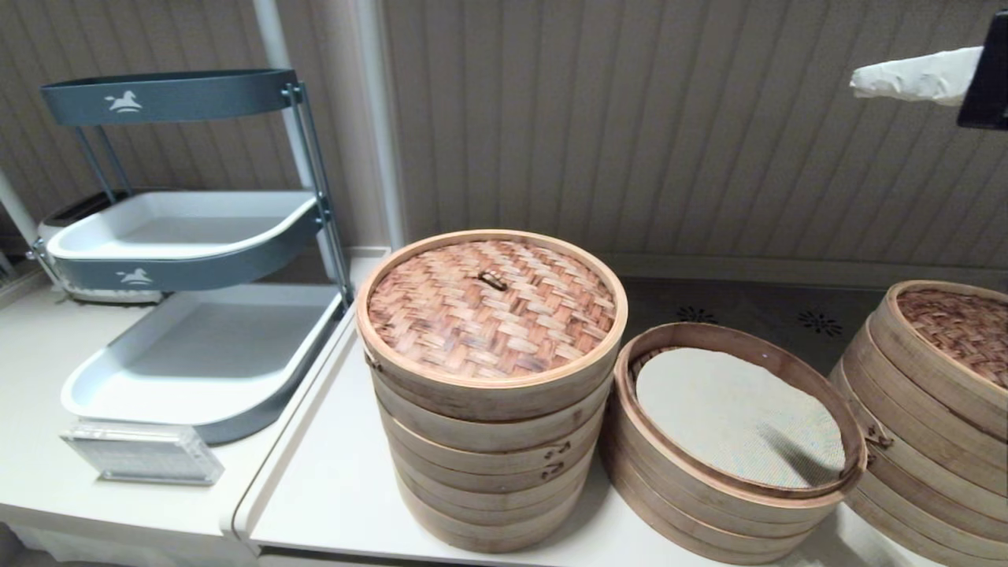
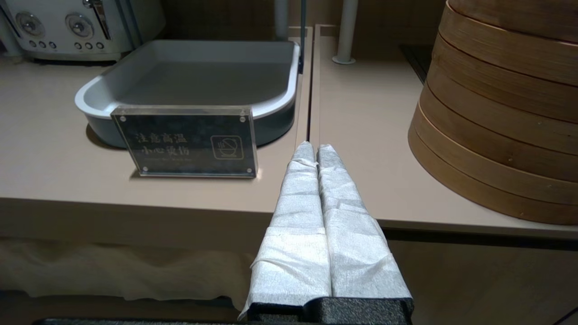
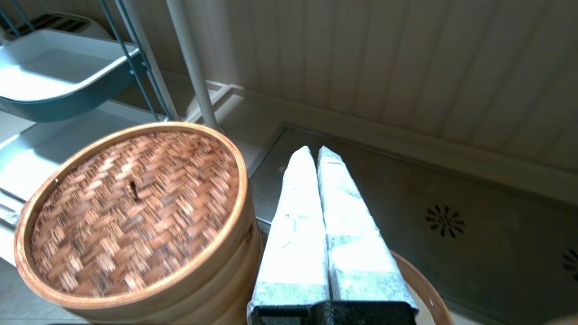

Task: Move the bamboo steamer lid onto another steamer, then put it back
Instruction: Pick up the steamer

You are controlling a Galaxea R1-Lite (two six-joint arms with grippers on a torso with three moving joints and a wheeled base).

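Opening step, nothing lifted yet. The round reddish-brown woven bamboo lid [image 1: 491, 307] sits on the tall ringed steamer stack [image 1: 484, 465] at frame centre. The low wide bamboo steamer with cream mesh liner [image 1: 736, 441] stands uncovered just right of it.

Right tool [image 3: 314, 151], fingers pressed together and empty, hangs high at upper right. Next move calls for spreading and descending onto the lid's rim or loop handle [image 1: 492, 279].

Only the left wrist view shows the left tool [image 2: 314, 146], fingers pressed together, parked before the beige desk [image 2: 361, 135] by an acrylic sign [image 2: 187, 142].

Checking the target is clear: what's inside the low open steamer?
Inside the low steamer lies only a cream mesh liner disc. What is under the liner is hidden. The woven lid sits on the tall stack beside it.
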